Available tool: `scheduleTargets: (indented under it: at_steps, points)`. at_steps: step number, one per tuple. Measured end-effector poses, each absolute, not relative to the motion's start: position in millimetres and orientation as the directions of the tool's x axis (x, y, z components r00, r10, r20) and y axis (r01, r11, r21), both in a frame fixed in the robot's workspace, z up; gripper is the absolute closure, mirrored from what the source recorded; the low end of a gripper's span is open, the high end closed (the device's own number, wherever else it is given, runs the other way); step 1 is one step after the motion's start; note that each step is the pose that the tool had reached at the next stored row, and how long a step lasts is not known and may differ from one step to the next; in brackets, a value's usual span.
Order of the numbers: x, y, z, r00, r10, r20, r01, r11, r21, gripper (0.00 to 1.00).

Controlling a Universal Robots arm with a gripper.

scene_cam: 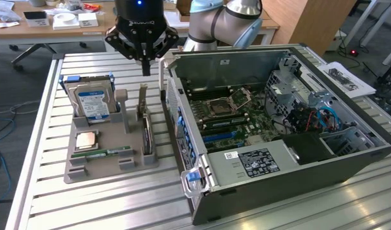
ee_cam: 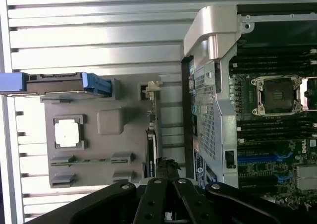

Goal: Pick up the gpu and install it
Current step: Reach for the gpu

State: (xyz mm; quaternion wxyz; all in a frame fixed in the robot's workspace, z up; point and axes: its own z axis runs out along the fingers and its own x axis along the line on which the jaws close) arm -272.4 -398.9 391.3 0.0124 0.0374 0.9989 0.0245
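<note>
Exterior view, left to right: on a ribbed aluminium table [scene_cam: 48, 201], a grey moulded holder [scene_cam: 80, 172] carries an upright blue-labelled hard drive [scene_cam: 92, 103], a square silvery processor [scene_cam: 86, 140] lying flat, and a narrow green memory stick [scene_cam: 107, 153]. At the holder's side nearest the case, the gpu [scene_cam: 146, 132] stands on its long edge, its face hard to make out. The wrist view gives it edge-on, one end hidden behind my black linkages. I, the gripper [scene_cam: 145, 71], hang just above its bracket end, jaws pressed together on nothing. Rightmost, the open grey metal case [scene_cam: 247, 165] exposes a green motherboard [scene_cam: 224, 112].
</note>
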Motion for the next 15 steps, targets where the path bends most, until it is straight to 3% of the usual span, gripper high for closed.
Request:
scheduleTargets:
  at_steps: [15]
  points:
    - [-289.0,-398.9,391.0,-0.997,0.075,-0.023,0.074,0.996,0.05,0.89]
